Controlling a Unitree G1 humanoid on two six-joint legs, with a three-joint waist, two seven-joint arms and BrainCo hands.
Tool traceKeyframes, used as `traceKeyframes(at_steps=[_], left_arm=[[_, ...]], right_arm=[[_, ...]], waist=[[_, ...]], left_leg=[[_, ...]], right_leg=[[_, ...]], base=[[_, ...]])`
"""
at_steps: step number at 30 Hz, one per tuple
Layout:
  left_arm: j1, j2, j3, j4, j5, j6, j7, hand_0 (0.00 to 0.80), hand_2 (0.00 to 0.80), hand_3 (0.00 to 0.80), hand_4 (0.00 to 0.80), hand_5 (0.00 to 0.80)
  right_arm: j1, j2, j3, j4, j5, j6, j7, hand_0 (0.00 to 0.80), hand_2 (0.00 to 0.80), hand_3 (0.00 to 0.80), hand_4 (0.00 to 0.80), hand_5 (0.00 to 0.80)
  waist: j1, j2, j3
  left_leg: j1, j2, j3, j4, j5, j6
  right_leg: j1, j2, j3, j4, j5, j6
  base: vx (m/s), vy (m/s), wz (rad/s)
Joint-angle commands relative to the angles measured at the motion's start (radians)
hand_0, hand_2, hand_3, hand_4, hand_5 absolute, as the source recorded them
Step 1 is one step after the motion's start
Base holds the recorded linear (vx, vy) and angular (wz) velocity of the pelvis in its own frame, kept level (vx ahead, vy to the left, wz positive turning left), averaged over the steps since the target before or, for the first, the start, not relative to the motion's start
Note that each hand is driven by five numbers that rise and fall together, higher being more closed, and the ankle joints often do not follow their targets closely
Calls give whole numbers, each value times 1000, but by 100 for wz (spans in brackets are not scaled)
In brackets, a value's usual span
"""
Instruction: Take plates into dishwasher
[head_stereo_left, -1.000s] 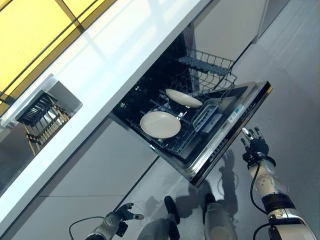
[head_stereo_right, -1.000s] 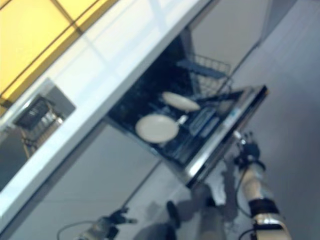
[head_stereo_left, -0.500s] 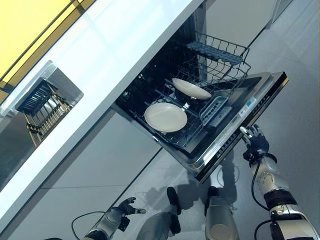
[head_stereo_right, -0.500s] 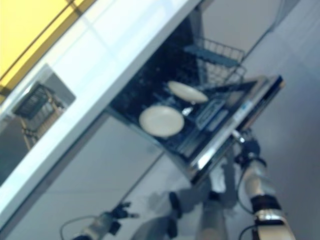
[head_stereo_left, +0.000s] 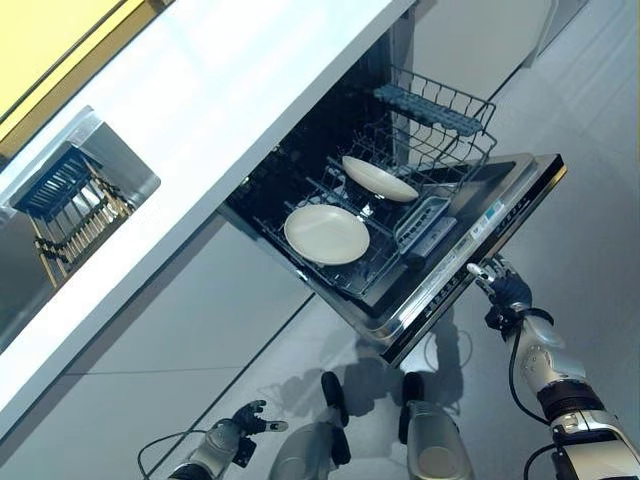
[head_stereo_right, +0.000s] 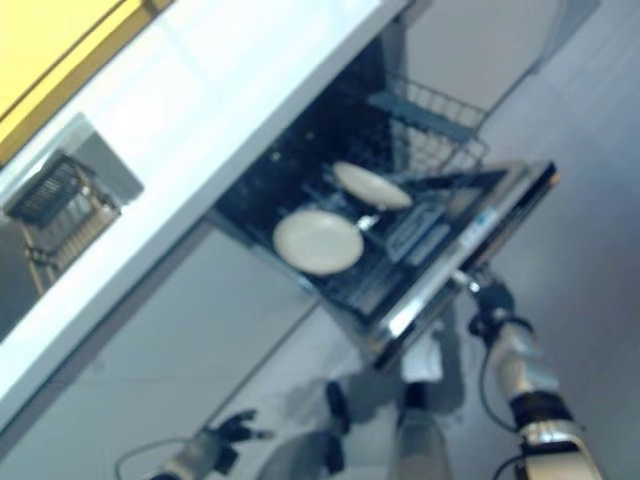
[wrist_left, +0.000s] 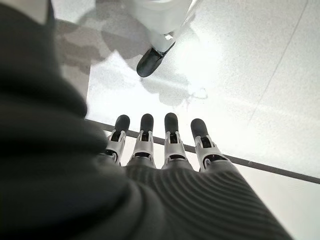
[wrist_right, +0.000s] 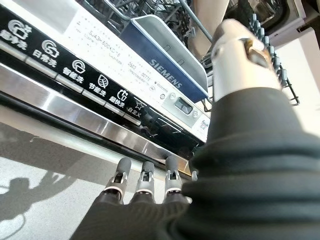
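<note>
The two plates are already inside the dishwasher. The near plate (head_stereo_left: 326, 234) lies almost flat in the lower rack (head_stereo_left: 345, 272), and the far plate (head_stereo_left: 379, 178) leans on the wires just behind it. Both sit in the pulled-out rack over the open door (head_stereo_left: 470, 255).

The door hangs down and sticks out toward the robot. Its long front edge runs from low near the robot's feet up and away to the right. The right hand (head_stereo_left: 497, 287) is right at that edge, near the middle. In the right wrist view, its fingers (wrist_right: 145, 177) are straight and reach up under the shiny strip below the button panel (wrist_right: 75, 70). They look like they touch the strip, but I can't be sure. The hand holds nothing.

The left hand (head_stereo_left: 228, 434) is low by the floor, well apart from the dishwasher. In its wrist view the fingers (wrist_left: 170, 132) are straight over the floor (wrist_left: 240, 75), and it holds nothing either.

So the right hand is much nearer. The door is above and in front of its fingers, so a push would have to go up and away toward the bench (head_stereo_left: 200, 120). But the rack sticks out over the door, so I think it has to slide in before the door can shut.

A dark drying rack (head_stereo_left: 62, 208) sits in the sink (head_stereo_left: 135, 175) on the bench, far from both hands.
</note>
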Motion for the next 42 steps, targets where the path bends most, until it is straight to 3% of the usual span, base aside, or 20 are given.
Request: traceKeyframes(at_steps=[1,13,28,42], left_arm=[[-8,75,0,1,-22,6,5,0,0,0,0,0],[17,97,18,11,-24,9,11,0,0,0,0,0],[40,107,35,7,-7,22,2,0,0,0,0,0],[63,111,46,4,21,31,0,0,0,0,0,0]], right_arm=[[-201,209,171,-126,-18,-29,179,0,0,0,0,0],[-239,239,169,-113,-23,-42,189,0,0,0,0,0],[-277,249,160,-120,-45,-43,190,0,0,0,0,0],[-250,257,161,-123,-60,-48,173,0,0,0,0,0]], waist=[[100,-145,-14],[159,-187,-19],[214,-198,-15],[240,-221,-31]], left_leg=[[24,-99,-21,34,-171,59],[15,-124,-31,99,-221,100],[-27,-158,-61,244,-302,140],[-32,-180,-102,300,-348,170]], right_leg=[[71,-59,19,-69,-67,35],[120,-84,-12,-89,-34,70],[159,-130,-28,-24,-43,62],[178,-143,-28,33,-34,66]], base=[[123,79,0],[135,97,8],[109,89,5],[81,55,15]])
